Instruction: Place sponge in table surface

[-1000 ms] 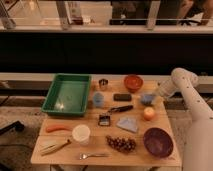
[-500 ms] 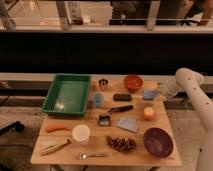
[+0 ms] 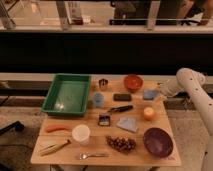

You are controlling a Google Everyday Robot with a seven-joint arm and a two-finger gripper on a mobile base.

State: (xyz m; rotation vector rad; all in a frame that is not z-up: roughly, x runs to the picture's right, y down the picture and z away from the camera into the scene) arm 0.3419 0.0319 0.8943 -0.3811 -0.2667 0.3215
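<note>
The light-blue sponge (image 3: pixel 149 94) is near the far right edge of the light wooden table surface (image 3: pixel 90 142), just right of the orange bowl (image 3: pixel 133 81). My gripper (image 3: pixel 161 90) is at the end of the white arm (image 3: pixel 192 85), which reaches in from the right. It hangs at the sponge's right side, close to it or touching it. I cannot tell whether it holds the sponge.
A green tray (image 3: pixel 66 94) sits far left. The table also holds a dark flat block (image 3: pixel 122 97), blue cup (image 3: pixel 98 100), metal cup (image 3: pixel 103 84), grey-blue cloth (image 3: pixel 127 123), orange fruit (image 3: pixel 148 113), purple bowl (image 3: pixel 158 141), grapes (image 3: pixel 121 144), white cup (image 3: pixel 81 134), carrot (image 3: pixel 59 128), banana (image 3: pixel 54 147) and fork (image 3: pixel 92 156).
The arm has moved up a little. The gripper has risen; I cannot tell whether the sponge has risen with it. The sponge stays near the orange bowl.
</note>
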